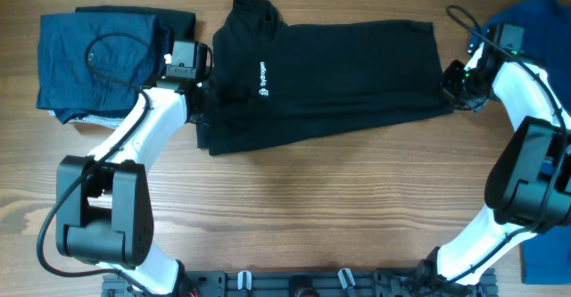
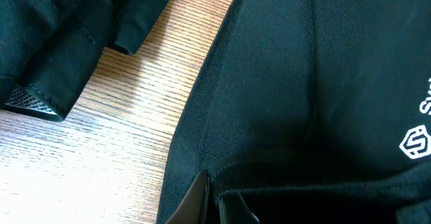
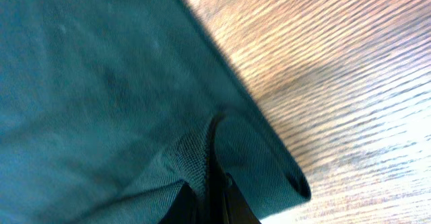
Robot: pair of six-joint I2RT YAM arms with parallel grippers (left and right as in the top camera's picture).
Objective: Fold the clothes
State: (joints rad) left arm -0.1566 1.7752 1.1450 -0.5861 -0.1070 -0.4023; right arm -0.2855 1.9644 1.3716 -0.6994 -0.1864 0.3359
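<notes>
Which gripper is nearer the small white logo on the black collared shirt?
Left. The left gripper pinches fabric just beside the logo; the right gripper holds the shirt at its far end.

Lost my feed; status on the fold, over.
Left gripper shut on black shirt, left edge. Right gripper shut on right edge. Shirt's near edge is lifted. Nothing blocking.

Shirt (image 1: 339, 74) lies on table (image 1: 312, 208), between folded stack (image 1: 89, 56) and garment (image 1: 535, 20).

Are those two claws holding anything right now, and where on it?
Yes. Both pinch the black shirt: the left gripper at the edge near its white logo, the right gripper at the opposite end.
</notes>
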